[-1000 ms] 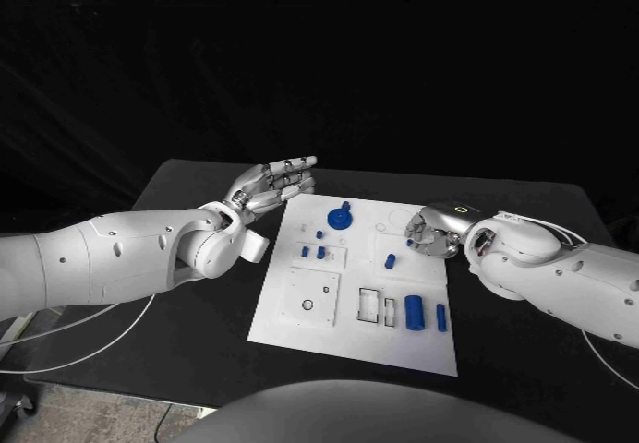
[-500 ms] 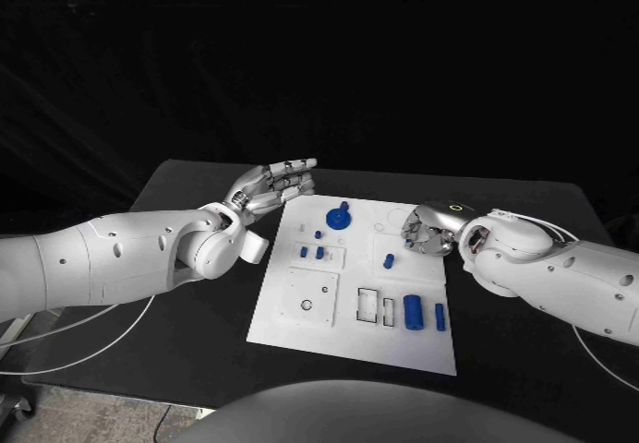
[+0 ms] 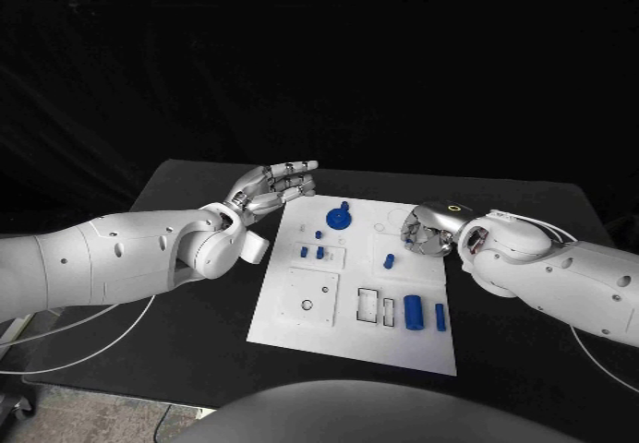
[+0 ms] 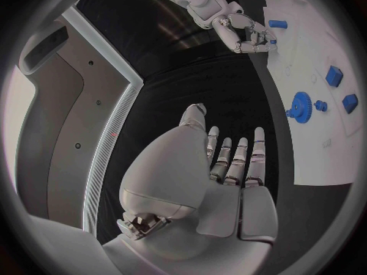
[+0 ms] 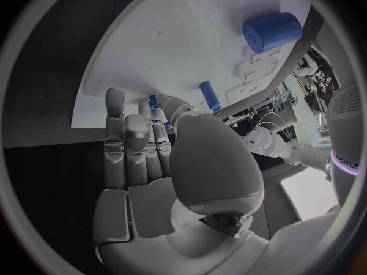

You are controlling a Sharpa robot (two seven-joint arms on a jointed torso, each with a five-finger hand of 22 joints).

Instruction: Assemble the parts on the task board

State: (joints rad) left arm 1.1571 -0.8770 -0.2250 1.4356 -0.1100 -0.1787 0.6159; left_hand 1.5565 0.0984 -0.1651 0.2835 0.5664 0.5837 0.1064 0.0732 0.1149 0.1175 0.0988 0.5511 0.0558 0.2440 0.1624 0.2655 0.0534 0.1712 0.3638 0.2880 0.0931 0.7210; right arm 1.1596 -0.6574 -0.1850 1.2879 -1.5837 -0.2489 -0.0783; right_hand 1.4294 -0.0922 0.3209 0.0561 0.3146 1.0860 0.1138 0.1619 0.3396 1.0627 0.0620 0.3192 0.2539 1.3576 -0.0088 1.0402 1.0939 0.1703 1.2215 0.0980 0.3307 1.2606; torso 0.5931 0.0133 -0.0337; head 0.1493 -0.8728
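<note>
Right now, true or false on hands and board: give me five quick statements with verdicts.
1. The left hand holds nothing, its fingers apart, beside the task board's far left corner. True.
2. The blue gear lies near the board's near edge. False: it sits near the far edge.
3. The right hand is at the board's right edge. True.
4. The large blue cylinder is held in the left hand. False: it lies on the board, near its near right corner.
5. The two hands touch each other. False: they are apart, on opposite sides of the board.
</note>
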